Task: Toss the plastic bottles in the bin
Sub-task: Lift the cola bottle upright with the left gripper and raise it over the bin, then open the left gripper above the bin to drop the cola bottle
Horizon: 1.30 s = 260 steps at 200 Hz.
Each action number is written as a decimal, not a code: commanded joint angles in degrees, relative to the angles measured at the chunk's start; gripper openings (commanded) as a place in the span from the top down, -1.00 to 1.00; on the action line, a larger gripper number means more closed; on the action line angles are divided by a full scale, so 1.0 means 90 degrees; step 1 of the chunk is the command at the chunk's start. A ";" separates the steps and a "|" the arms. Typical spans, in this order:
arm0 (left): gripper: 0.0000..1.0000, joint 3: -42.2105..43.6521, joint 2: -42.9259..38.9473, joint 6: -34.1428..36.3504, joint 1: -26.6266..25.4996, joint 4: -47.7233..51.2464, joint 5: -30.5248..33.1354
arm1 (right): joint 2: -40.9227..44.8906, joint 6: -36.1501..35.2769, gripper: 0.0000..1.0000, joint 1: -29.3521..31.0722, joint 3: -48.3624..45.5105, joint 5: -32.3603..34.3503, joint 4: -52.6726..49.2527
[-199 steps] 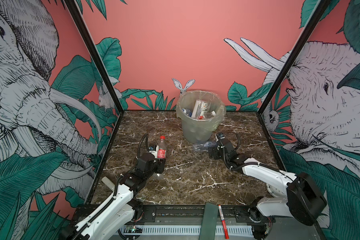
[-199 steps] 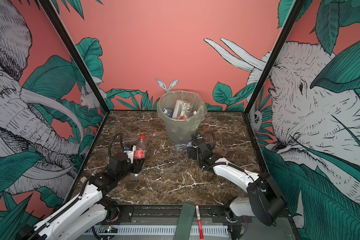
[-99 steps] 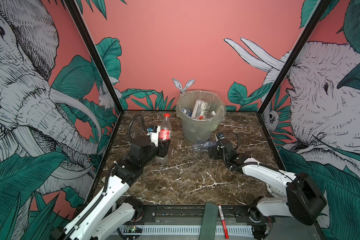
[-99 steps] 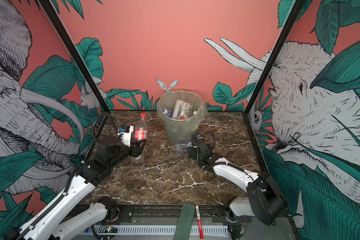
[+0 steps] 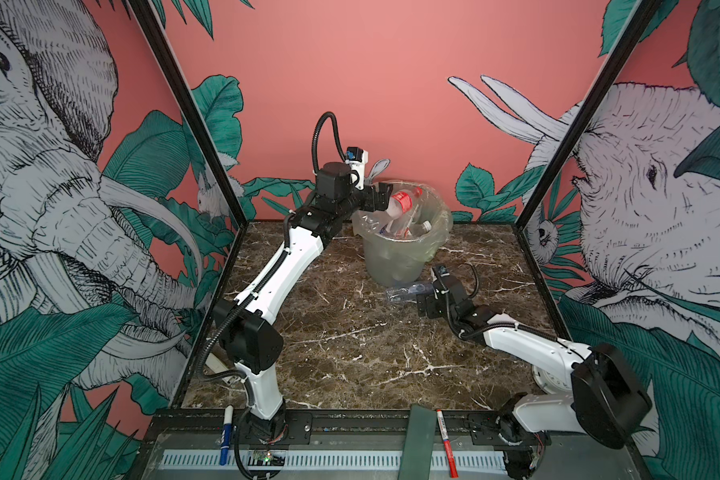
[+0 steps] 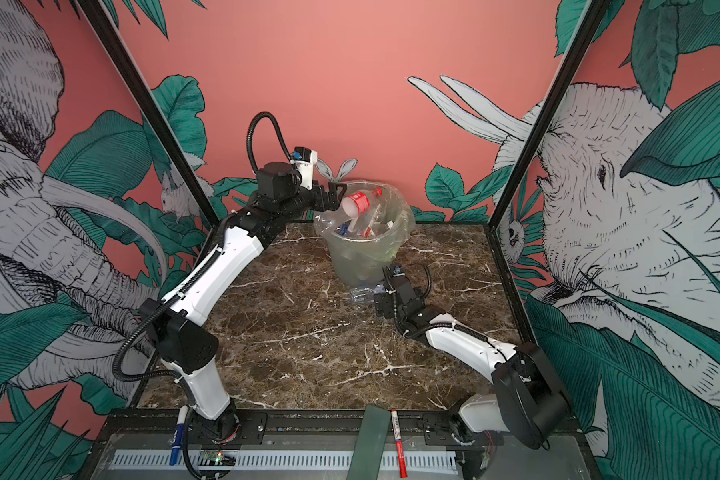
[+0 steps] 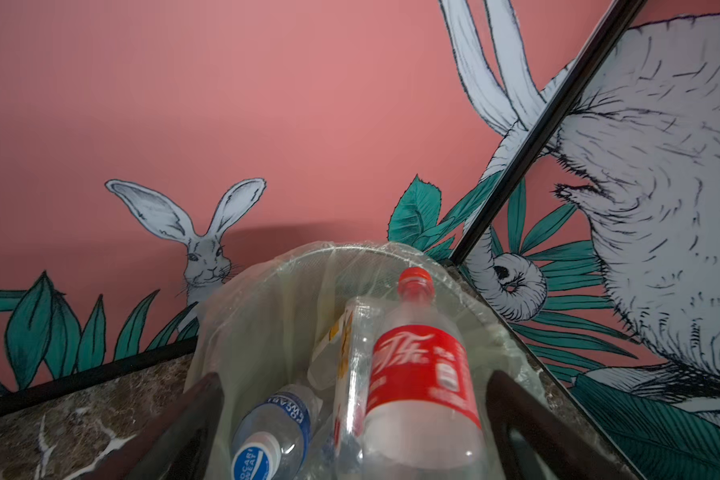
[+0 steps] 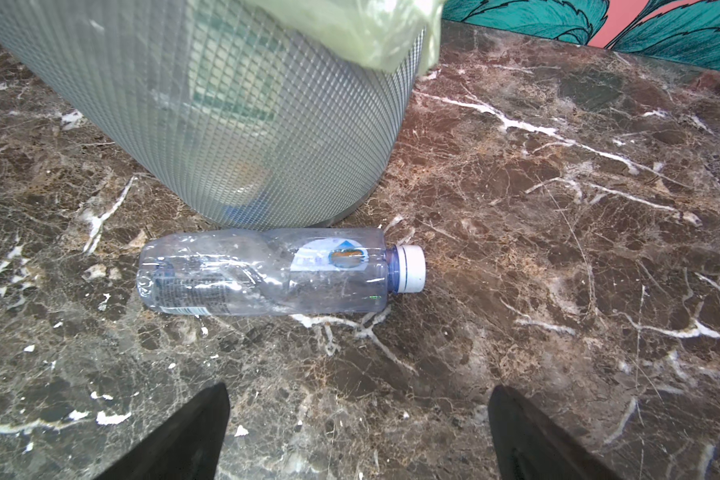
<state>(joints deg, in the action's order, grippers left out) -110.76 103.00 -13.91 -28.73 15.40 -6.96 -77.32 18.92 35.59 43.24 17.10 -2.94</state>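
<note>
The left fingers (image 7: 192, 415) are spread wide and gripping nothing firmly. They are raised over the near-left rim of the bin (image 7: 350, 249), and in a top view they (image 6: 336, 189) reach in from the left. Between them is the red-label bottle (image 7: 420, 374), with its red cap pointing away over the bin's mouth. There is a clear gap on one side of it, but I cannot tell whether it touches the finger on the other side. In both top views this bottle (image 5: 400, 202) (image 6: 360, 202) lies tilted above the rim, base toward the fingers. Below it, inside the bin, the left wrist view shows a blue-label bottle (image 7: 275, 428) with a white cap among several others. A thin clear liner (image 5: 441, 226) is folded over the rim. The bin (image 5: 395, 257) stands at the back middle of the marble bench (image 5: 350, 353). The right fingers (image 8: 192, 440) are also wide open and empty, low over the bench and aimed at a crumpled clear bottle (image 8: 267, 274) with a white cap. It lies on its side against the foot of the bin, apart from both fingertips. In both top views that bottle (image 5: 408, 289) (image 6: 364, 293) sits between the bin and the right arm's wrist. On the front rail lie a red marker (image 5: 445, 444) and a blue marker (image 5: 225, 436).
</note>
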 commanded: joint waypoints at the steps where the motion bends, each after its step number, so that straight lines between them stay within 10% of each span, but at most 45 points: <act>1: -0.99 0.0342 -0.0781 0.0127 0.0041 -0.0240 0.0173 | 0.0093 0.0066 -0.98 -0.0032 0.0114 -0.0084 -0.0021; 162: -0.99 0.4942 -0.3304 -0.0387 0.0016 -0.1909 -0.0056 | 0.0133 -0.0019 -0.99 -0.0058 -0.0039 -0.0062 0.0249; 260: -0.99 0.5335 -0.3618 -0.0166 -0.0680 -0.1557 0.0071 | 0.0033 -0.0073 -0.98 -0.0171 -0.0032 0.0165 0.0325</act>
<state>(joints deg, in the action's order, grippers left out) -65.14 73.19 -15.79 -34.76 1.65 -6.94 -77.08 18.41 34.61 43.13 17.76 -1.93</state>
